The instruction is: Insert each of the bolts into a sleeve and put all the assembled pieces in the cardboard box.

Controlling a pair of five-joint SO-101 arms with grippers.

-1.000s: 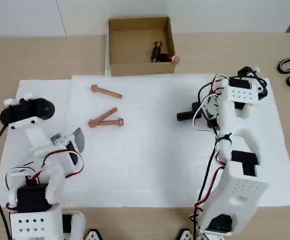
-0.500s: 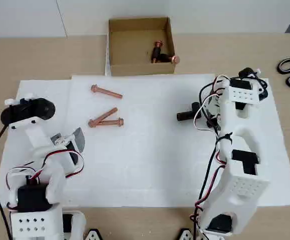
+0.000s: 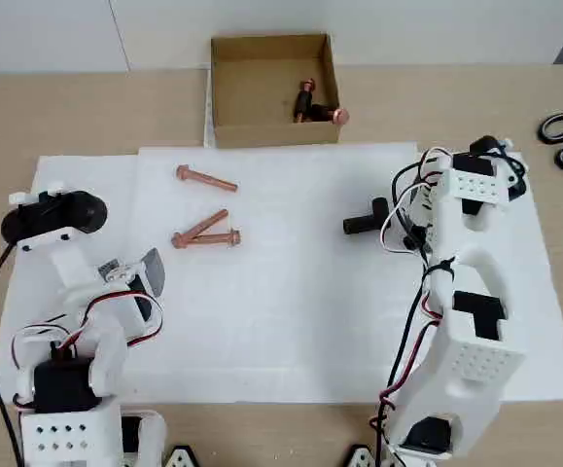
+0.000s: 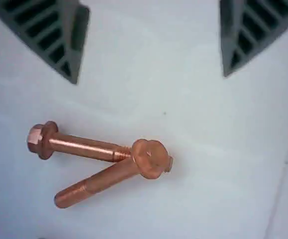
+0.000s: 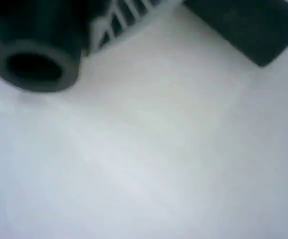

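Left tool [image 4: 151,72]: being held spread wide over two crossed bolts [image 4: 104,167], nothing gripped.
Right tool [image 3: 398,222]: being parked right beside two black sleeves [image 3: 359,226]; whether it's pinching one can't be told, tbh.
Third bolt [image 3: 206,178]: being left lying alone on the white sheet [image 3: 291,311], a bit apart from the pair.
Cardboard box [image 3: 271,41]: being sat on the table [image 3: 87,107] beyond the sheet, with assembled pieces [image 3: 318,102] lying inside.
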